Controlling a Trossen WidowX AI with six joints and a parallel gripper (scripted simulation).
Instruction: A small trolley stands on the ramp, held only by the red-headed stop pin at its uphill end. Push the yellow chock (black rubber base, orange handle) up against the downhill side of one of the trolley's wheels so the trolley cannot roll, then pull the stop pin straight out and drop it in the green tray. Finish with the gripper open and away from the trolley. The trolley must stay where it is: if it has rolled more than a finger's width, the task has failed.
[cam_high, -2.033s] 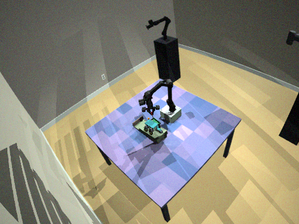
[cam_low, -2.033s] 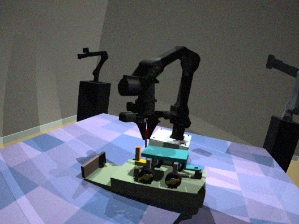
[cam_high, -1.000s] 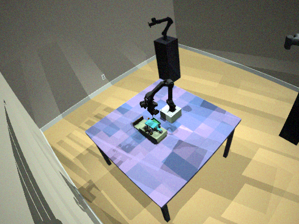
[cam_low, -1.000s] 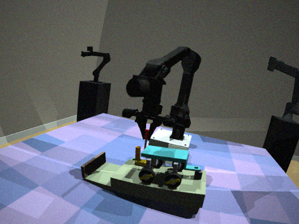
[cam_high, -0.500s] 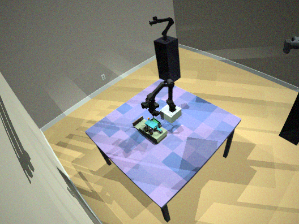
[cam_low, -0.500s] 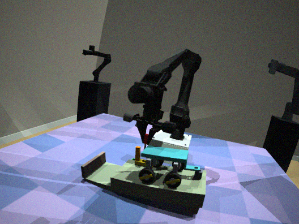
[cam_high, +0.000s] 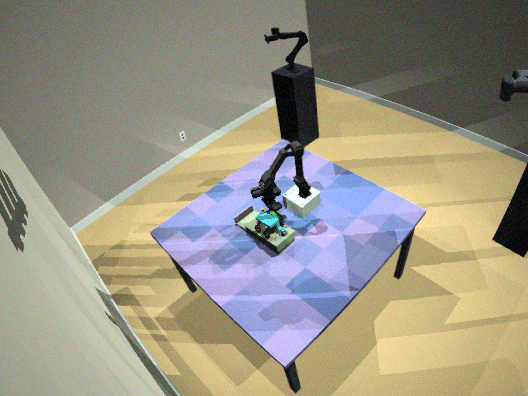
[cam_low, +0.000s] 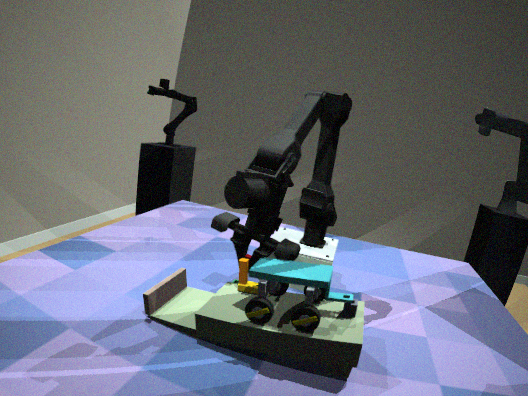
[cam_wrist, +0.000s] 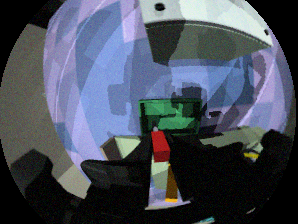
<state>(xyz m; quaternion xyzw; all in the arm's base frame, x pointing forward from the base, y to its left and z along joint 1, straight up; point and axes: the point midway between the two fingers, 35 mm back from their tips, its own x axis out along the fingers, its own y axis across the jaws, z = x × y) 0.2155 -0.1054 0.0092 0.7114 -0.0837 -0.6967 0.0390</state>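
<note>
Jaws clamped on the red-headed stop pin (cam_low: 248, 257) (cam_wrist: 160, 146), green tray (cam_high: 273, 214) (cam_wrist: 170, 116) beyond, its far interior visible.

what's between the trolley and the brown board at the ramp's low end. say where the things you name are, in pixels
The yellow chock (cam_high: 262, 210) (cam_low: 243, 272) (cam_wrist: 172, 186) stands there, orange handle up, much nearer the trolley (cam_high: 268, 219) (cam_low: 292, 271) than the brown board (cam_high: 244, 214) (cam_low: 166, 291); the exterior view shows it.

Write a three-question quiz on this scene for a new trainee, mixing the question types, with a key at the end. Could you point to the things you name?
1. True or false: the gripper (cam_low: 248, 265) (cam_wrist: 156, 135) holds the red-headed pin (cam_low: 248, 256) (cam_wrist: 160, 146).
2. Which colour is the trolley's deck (cam_high: 268, 219) (cam_low: 292, 271)?
A) red
B) turquoise
C) white
3. Fill in the blank: the chock (cam_low: 244, 272) (cam_wrist: 171, 182) has an upright ____ handle.

Key: 1 true; 2 B; 3 orange
</note>
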